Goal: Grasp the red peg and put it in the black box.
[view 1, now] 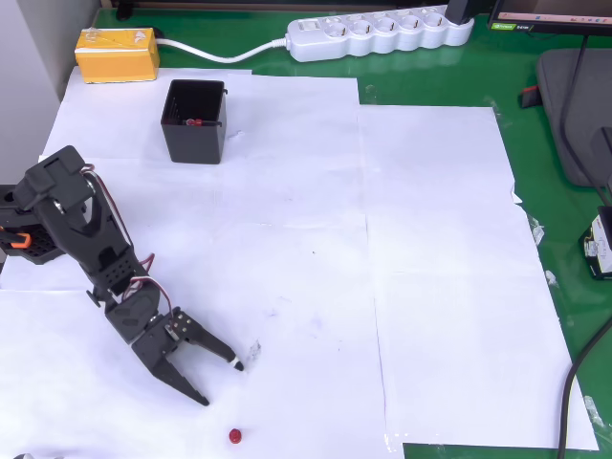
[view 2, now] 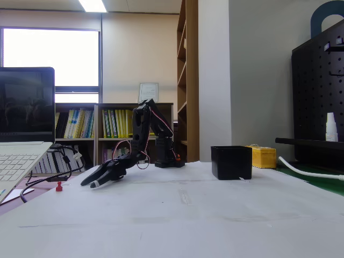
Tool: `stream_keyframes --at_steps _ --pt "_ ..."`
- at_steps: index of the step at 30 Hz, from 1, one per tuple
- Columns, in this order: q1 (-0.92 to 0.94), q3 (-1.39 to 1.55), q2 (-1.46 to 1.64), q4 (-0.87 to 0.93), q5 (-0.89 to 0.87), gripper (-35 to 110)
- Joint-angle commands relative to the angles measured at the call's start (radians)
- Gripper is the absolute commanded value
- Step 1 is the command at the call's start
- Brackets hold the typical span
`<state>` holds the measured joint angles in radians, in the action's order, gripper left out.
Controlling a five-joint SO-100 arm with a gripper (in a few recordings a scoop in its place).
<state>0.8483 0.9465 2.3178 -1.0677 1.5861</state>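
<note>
Reaching low over the paper, the gripper [view 1: 222,382] hangs spread and empty — the red peg [view 1: 235,436] lies just beyond its tips, ungrasped. Pickup and carry to the black box [view 1: 194,121], well apart, both remain.

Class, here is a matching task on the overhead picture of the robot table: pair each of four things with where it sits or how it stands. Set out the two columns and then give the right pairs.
Things:
1. tiny dark-red rounded peg
2. small square black plastic box
3. yellow rectangular block
4. black two-finger gripper

Places or states:
A. top left corner, on the green mat
B. jaws open, above the peg in the picture
C. near the bottom edge, on white paper
D. upper left, on white paper, below the block

Pairs: 1-C, 2-D, 3-A, 4-B
</note>
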Motion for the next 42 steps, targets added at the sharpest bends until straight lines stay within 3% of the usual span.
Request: stream_keyframes --at_steps 1,11,42 --pt "0.026 0.064 0.005 0.015 0.017 28" --pt "0.054 0.186 0.025 0.137 0.057 29" --pt "0.064 0.387 0.135 0.192 0.029 29"
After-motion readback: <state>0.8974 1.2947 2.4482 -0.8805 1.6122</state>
